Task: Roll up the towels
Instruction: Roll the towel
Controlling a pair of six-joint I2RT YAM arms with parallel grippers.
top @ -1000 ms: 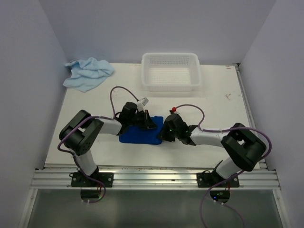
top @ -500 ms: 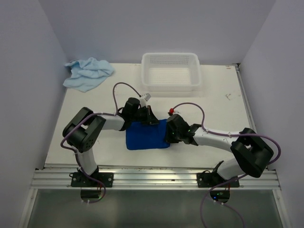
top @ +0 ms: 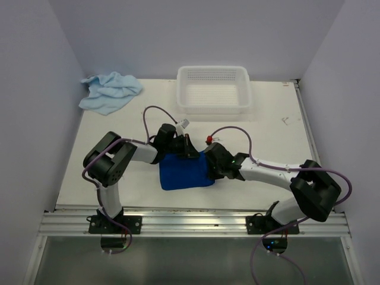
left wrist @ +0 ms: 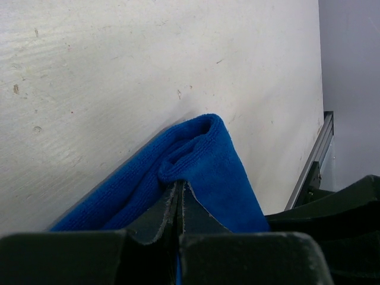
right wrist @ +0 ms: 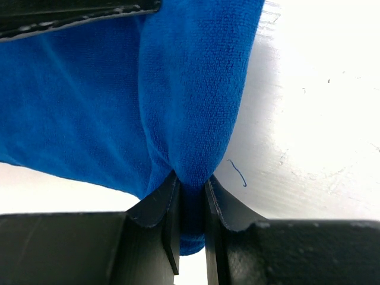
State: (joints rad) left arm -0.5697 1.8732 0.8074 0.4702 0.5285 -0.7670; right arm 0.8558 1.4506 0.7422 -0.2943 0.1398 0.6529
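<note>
The dark blue towel (top: 183, 171) lies spread on the table in front of both arms. My left gripper (top: 189, 149) is shut on its far edge, right of the middle, and the left wrist view shows the towel's hem (left wrist: 205, 148) pinched at the tips of my left gripper (left wrist: 179, 185). My right gripper (top: 209, 166) is shut on the towel's right edge; in the right wrist view a thick fold of blue cloth (right wrist: 190, 119) fills the gap of my right gripper (right wrist: 191, 185). The pale blue towel (top: 110, 91) lies crumpled at the table's far left corner.
A white perforated basket (top: 214, 89) stands at the back middle of the table. Purple cables (top: 234, 130) loop above both wrists. White walls close in the left, right and back sides. A metal rail (top: 190, 221) runs along the near edge.
Both grippers have moved slightly right with the dark blue towel.
</note>
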